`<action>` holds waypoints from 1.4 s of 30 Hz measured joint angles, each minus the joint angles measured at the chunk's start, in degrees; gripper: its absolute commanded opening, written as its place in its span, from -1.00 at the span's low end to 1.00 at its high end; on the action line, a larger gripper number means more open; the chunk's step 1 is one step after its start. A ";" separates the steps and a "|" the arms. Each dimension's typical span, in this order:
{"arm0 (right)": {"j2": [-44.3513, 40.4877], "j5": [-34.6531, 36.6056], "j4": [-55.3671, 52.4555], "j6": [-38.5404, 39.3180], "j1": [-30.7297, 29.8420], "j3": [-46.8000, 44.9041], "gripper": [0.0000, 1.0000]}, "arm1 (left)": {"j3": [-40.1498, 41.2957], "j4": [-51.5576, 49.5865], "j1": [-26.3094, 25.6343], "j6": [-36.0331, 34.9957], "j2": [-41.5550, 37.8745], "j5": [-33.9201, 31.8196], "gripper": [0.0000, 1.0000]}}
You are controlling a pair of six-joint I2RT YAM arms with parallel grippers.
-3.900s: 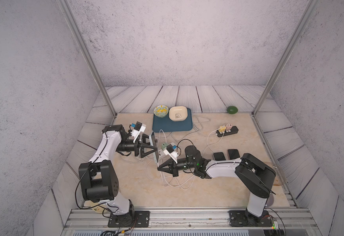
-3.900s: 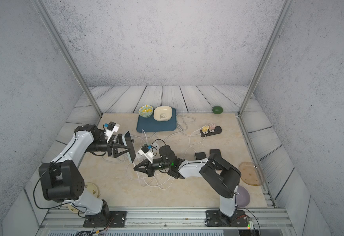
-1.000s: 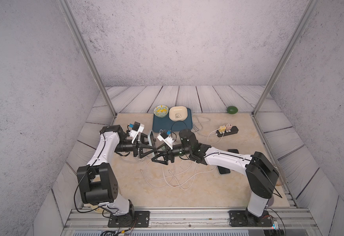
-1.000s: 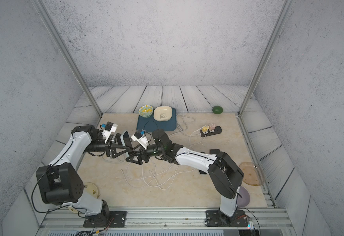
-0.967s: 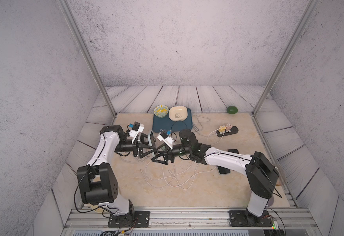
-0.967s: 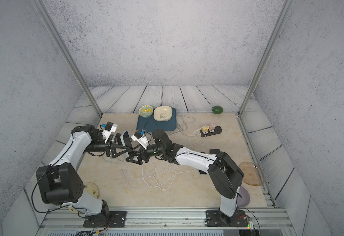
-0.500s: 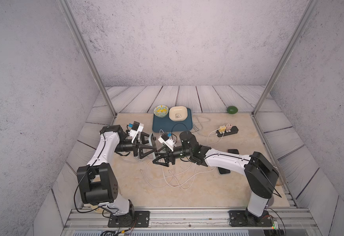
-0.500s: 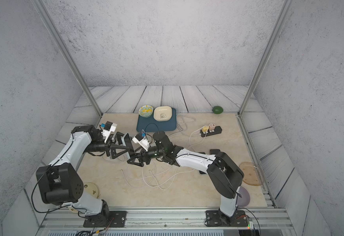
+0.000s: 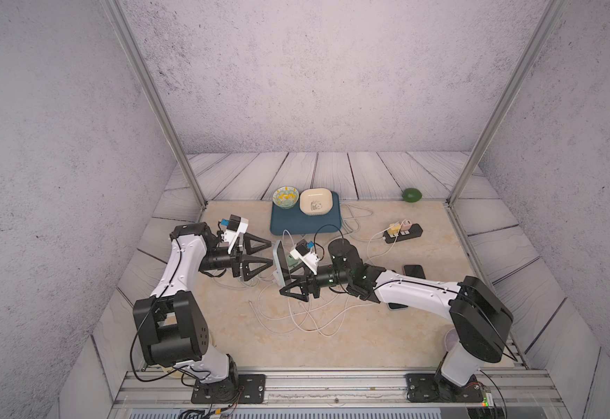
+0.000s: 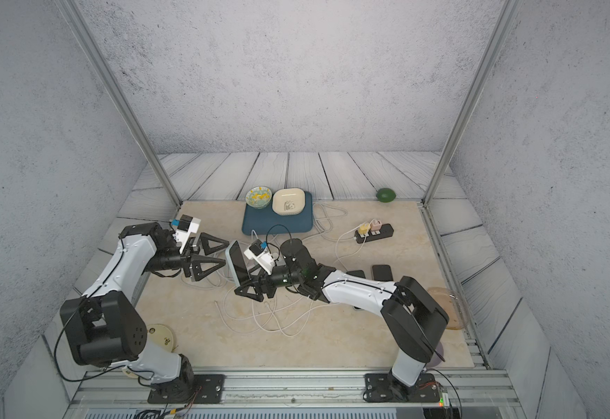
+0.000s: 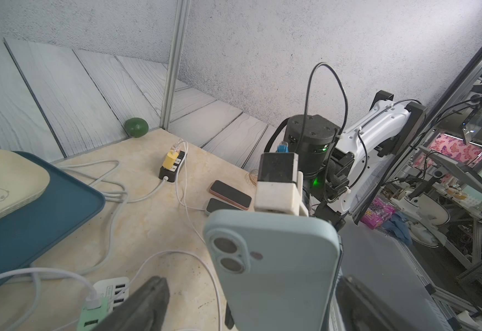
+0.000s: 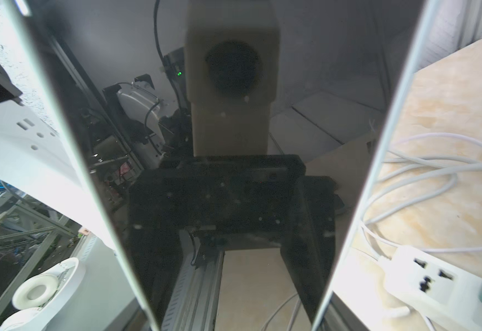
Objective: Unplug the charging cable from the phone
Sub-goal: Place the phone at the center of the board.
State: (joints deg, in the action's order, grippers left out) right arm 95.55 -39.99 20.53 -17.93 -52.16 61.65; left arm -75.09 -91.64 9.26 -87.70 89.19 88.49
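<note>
Top views: both sit high above the front edge of the table (image 9: 332, 348), over the arm bases, tilted down toward the back wall. Wide and far, they take in the whole tabletop plus left arm (image 9: 182, 268) and right arm (image 9: 419, 294). Framing is near-identical, with a small sideways shift.

Left wrist: low and close, facing across the table toward the right arm. The back of the phone (image 11: 274, 266) fills the foreground, with the black power strip (image 11: 171, 169) and green fruit (image 11: 136, 127) behind.

Right wrist: almost against the phone's dark screen, the lens mirrored in it, with a white power strip (image 12: 434, 283) at the frame edge.

Shared: the wrist views both see the phone, from opposite faces. Top views and left wrist share the black power strip, green fruit and blue tray (image 11: 33, 223).
</note>
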 measured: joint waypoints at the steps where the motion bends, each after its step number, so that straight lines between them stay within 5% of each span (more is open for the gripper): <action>1: -0.79 0.79 -0.17 0.15 0.04 -0.83 -0.65 | 0.00 0.00 0.17 -0.07 -0.02 -0.24 0.96; 15: -9.73 14.88 -10.62 0.52 0.15 -8.98 -0.78 | -2.14 0.00 2.01 -1.03 -0.02 -3.26 0.96; 42: -16.04 48.15 -59.08 -7.54 1.44 -5.57 -0.96 | -3.13 0.00 3.30 -0.55 -2.14 -7.41 0.96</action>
State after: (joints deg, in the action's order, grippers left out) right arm 79.50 8.16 -38.54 -25.47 -50.72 56.07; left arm -78.22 -91.64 12.56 -88.25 87.05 81.08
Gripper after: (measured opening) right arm 0.758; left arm 0.982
